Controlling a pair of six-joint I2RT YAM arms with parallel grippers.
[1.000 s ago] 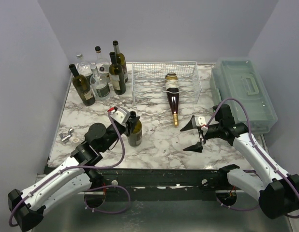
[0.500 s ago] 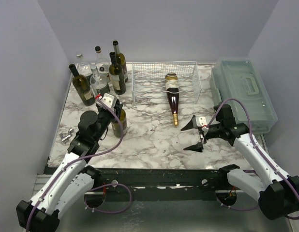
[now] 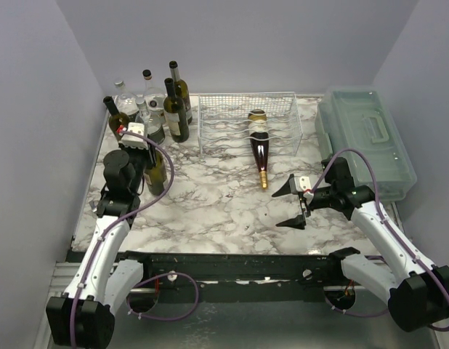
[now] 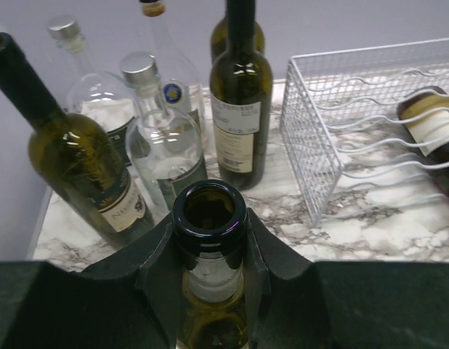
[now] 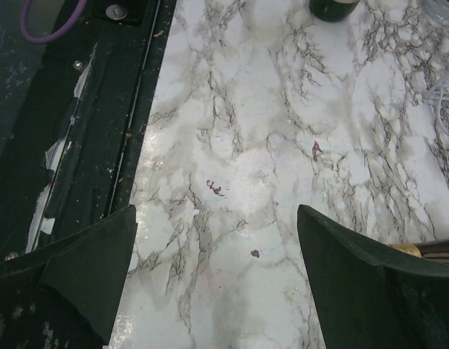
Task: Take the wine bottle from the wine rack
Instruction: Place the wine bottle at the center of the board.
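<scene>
My left gripper (image 3: pixel 147 150) is shut on the neck of an olive-green wine bottle (image 3: pixel 156 177), which stands upright at the left of the table beside the bottle cluster. In the left wrist view the bottle's open mouth (image 4: pixel 210 211) sits between the black fingers (image 4: pixel 155 269) of the left gripper (image 4: pixel 210 251). The white wire wine rack (image 3: pixel 210 120) stands at the back centre, also in the left wrist view (image 4: pixel 312 145). A dark red bottle (image 3: pixel 259 149) lies in it with its gold-capped neck sticking out toward me. My right gripper (image 3: pixel 288 206) hangs open over bare marble, right of centre.
Several upright bottles (image 3: pixel 148 109) crowd the back left corner, close behind the held bottle (image 4: pixel 159 145). A translucent green-grey plastic box (image 3: pixel 366 138) with a handle lies along the right edge. The table's front rail (image 5: pixel 86 109) shows on the near side of the right gripper (image 5: pixel 217 269).
My left arm has swung left and back with the bottle in its grip, from the front centre-left to beside the bottle cluster. The right arm has stayed put.
</scene>
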